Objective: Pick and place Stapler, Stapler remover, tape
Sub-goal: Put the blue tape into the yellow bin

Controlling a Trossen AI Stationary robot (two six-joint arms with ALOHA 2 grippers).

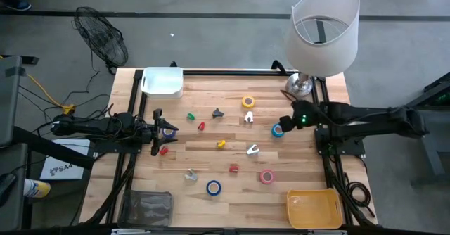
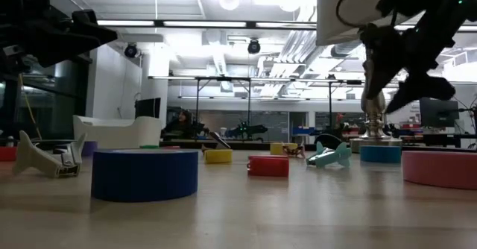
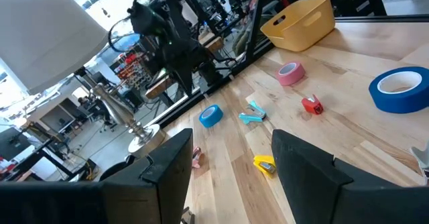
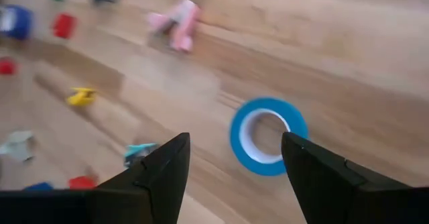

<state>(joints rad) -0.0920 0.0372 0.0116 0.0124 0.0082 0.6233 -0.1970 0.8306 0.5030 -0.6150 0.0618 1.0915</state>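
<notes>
Several tape rolls lie flat on the wooden table: blue (image 1: 278,130), yellow (image 1: 248,102), pink (image 1: 266,176) and another blue (image 1: 213,187). Small staplers and removers are scattered between them, among them a pink-white one (image 1: 249,117), a yellow one (image 1: 221,144), a teal one (image 1: 252,149) and a red one (image 1: 234,168). My right gripper (image 1: 283,124) hangs open, slanting down, just above the blue roll (image 4: 268,135), which shows between and beyond its fingers. My left gripper (image 1: 160,131) stays level and open at the table's left side, with nothing between its fingers (image 3: 231,170).
A white bin (image 1: 163,81) stands at the far left, a yellow bin (image 1: 313,208) at the near right and a clear container (image 1: 148,208) at the near left. A lamp (image 1: 323,31) with a white shade rises at the far right corner, close to my right arm.
</notes>
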